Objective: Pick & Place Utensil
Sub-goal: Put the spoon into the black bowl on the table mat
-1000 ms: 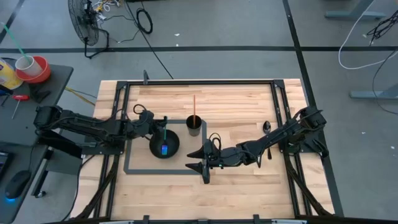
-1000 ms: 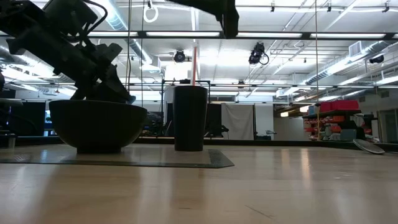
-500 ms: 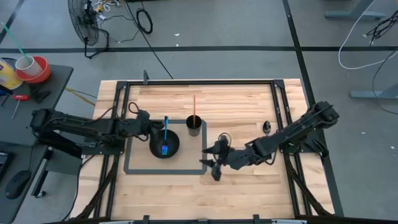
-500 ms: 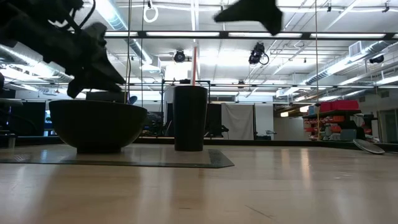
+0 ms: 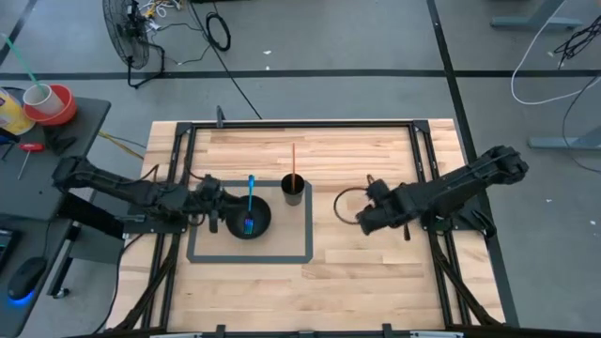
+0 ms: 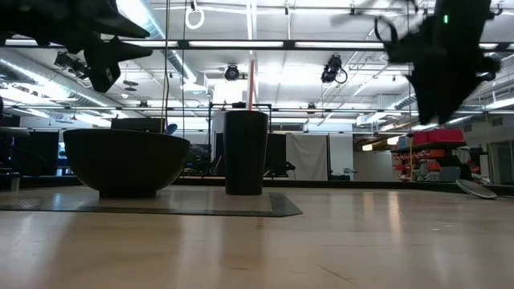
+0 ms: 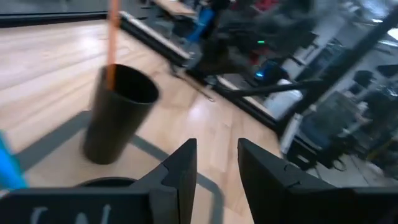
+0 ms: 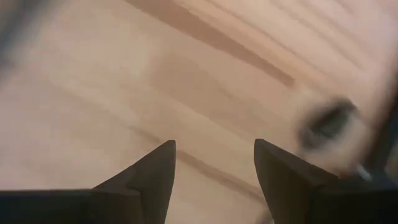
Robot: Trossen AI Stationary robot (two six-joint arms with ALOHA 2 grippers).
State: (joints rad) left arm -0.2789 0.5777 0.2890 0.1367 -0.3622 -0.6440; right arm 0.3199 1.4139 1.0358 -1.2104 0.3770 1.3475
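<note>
A black bowl (image 5: 248, 222) sits on the grey-outlined mat (image 5: 202, 255), with a blue utensil (image 5: 250, 192) standing in it and leaning on the rim. A black cup (image 5: 294, 191) beside the bowl holds an orange stick (image 5: 293, 160). My left gripper (image 5: 214, 204) is open and empty, just left of the bowl; it also shows in the left wrist view (image 7: 216, 167). My right gripper (image 5: 364, 216) is open and empty above bare wood right of the mat, as the right wrist view (image 8: 214, 163) shows. A dark blurred utensil (image 8: 326, 121) lies on the table ahead of it.
The low view shows a dark spoon-like end (image 6: 478, 189) lying on the table at the far right. A black frame (image 5: 300, 122) runs round the table's edges. Bare wood lies between the mat and the right arm and along the near side.
My left gripper has risen and turned beside the bowl, and the blue utensil stays standing in the bowl. My right gripper has come down from the mat's near right corner toward the table's right and far side.
</note>
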